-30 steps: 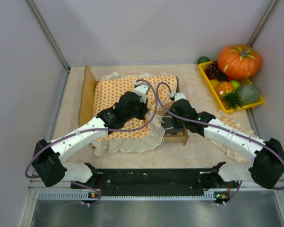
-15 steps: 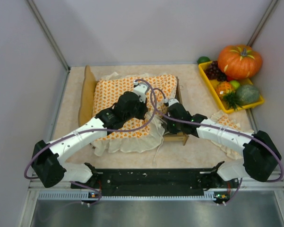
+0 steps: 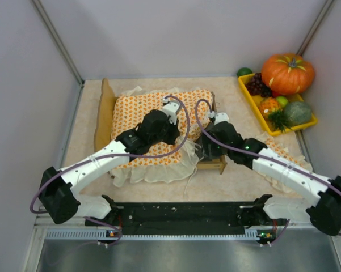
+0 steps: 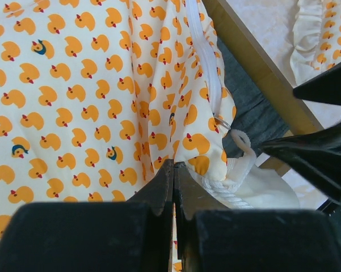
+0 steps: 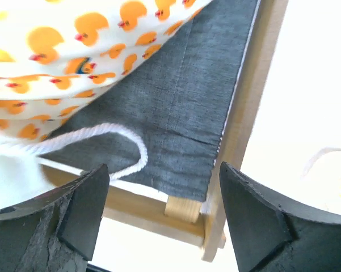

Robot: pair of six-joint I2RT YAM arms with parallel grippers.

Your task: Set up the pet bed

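Left of table centre, toward the far edge: pet bed under duck-print bedspread. Left gripper pressed together on bedspread; right gripper spread apart over bed's near-right corner.

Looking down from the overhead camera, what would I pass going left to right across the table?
wooden headboard → duck-print bedspread → bed's foot rail → pumpkin

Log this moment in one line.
left tool: shut, over duck-print bedspread | right tool: open, above pet bed corner | grey base partly uncovered
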